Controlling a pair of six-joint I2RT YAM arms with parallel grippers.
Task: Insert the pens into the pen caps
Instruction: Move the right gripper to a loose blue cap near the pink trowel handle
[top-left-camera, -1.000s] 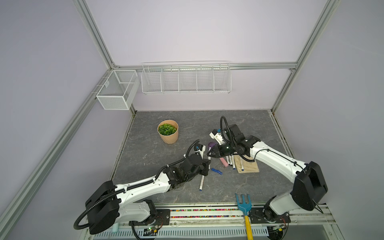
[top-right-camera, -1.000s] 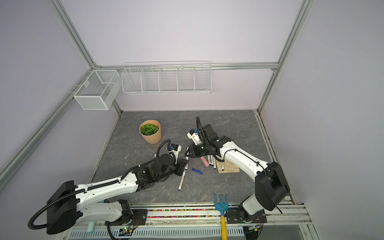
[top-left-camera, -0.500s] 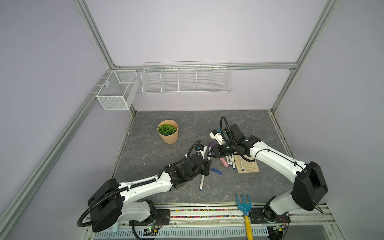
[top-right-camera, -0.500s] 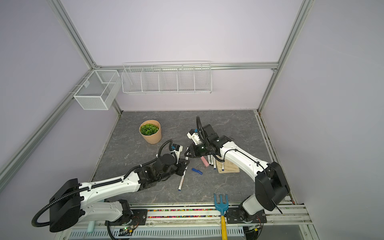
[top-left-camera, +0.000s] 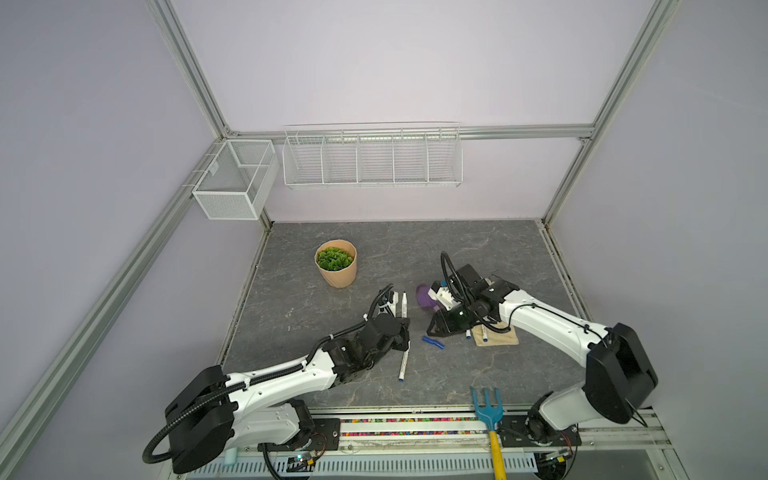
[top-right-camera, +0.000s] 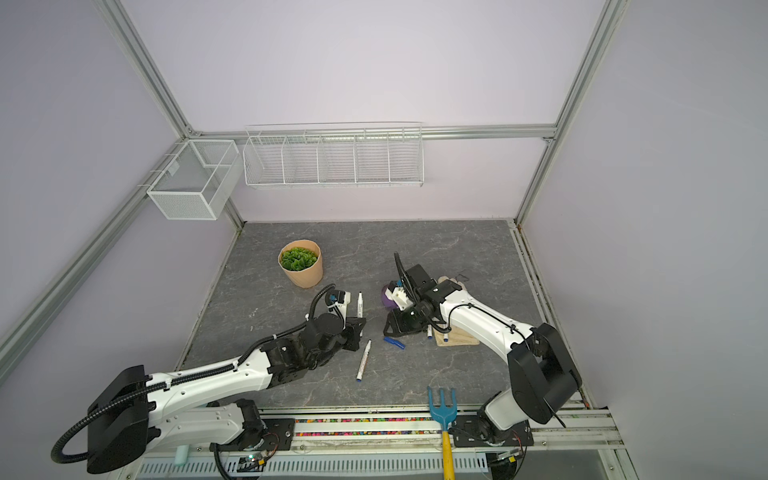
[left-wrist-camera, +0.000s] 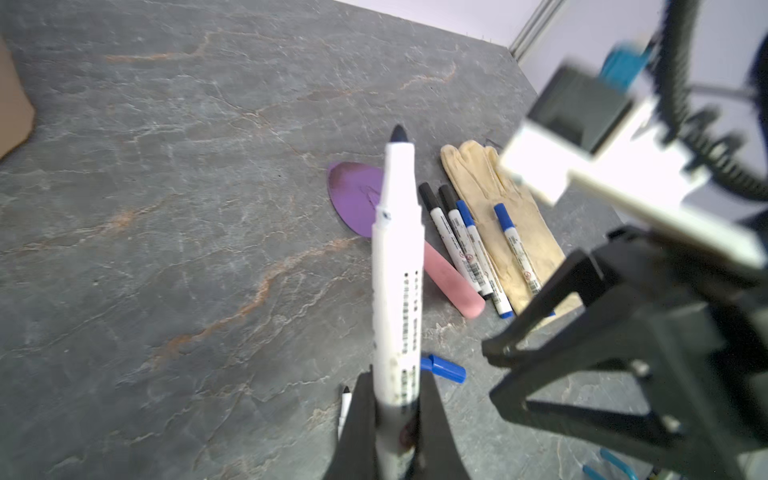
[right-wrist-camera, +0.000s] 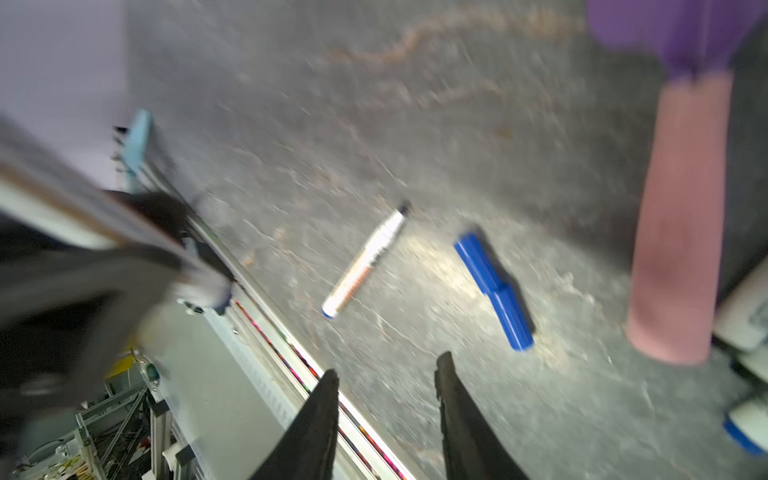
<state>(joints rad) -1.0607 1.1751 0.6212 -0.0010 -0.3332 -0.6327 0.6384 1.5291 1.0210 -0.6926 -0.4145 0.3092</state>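
The left gripper (left-wrist-camera: 395, 395) has its jaws clamped on the lower barrel of a white marker pen (left-wrist-camera: 397, 266). This pen has no cap and its dark tip points away from the wrist. In both top views it is raised above the grey bench (top-left-camera: 311, 316).

The right gripper (right-wrist-camera: 388, 365) hangs low over the bench with its jaws apart and nothing between them.

Two blue pen caps (top-left-camera: 433, 343) lie on the bench between the two grippers, end to end and touching. A second uncapped pen (top-left-camera: 403, 365) lies flat just beside the left gripper.

Four capped pens (left-wrist-camera: 461, 245) lie side by side near the right arm. The two with black caps are just beside the pink handle of the purple trowel (left-wrist-camera: 353, 195). One with a blue cap lies on the cream glove (left-wrist-camera: 490, 183).

A potted plant (top-left-camera: 336, 270) stands farther back. A blue hand rake (top-left-camera: 486, 409) lies at the front edge.
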